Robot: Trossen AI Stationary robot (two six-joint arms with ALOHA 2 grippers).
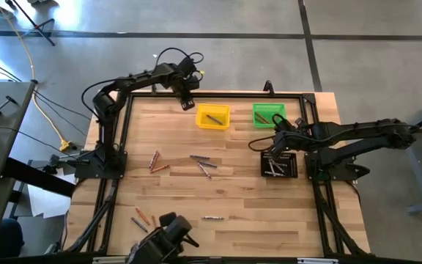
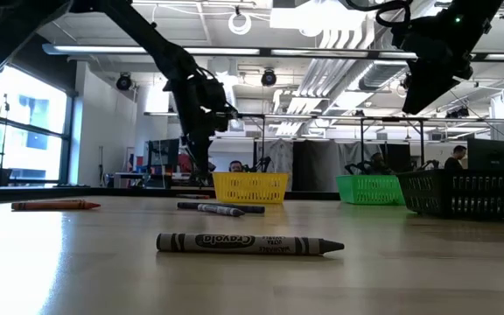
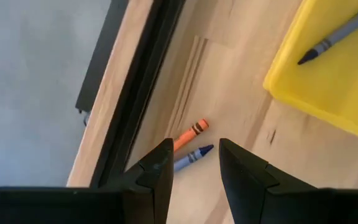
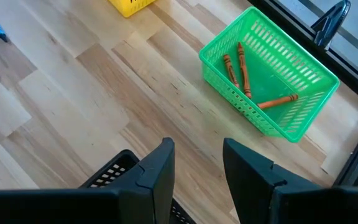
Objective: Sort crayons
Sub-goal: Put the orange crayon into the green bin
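Crayons lie scattered on the wooden table: orange ones (image 1: 156, 162), grey-blue ones (image 1: 202, 164), one grey one near the front (image 2: 248, 244). My left gripper (image 3: 194, 146) hangs open over the far left corner, beside the yellow bin (image 1: 212, 116). An orange crayon (image 3: 191, 132) and a blue crayon (image 3: 193, 156) lie on the table below it, untouched. My right gripper (image 4: 197, 146) stands open in the air between the green bin (image 4: 272, 81) and the black tray (image 1: 279, 164), with nothing between its fingers.
The yellow bin holds a grey-blue crayon (image 3: 334, 38). The green bin holds three orange crayons (image 4: 244, 71). The black tray holds pale crayons (image 1: 275, 167). A black frame rail (image 3: 132, 93) runs along the table's edge close to my left gripper.
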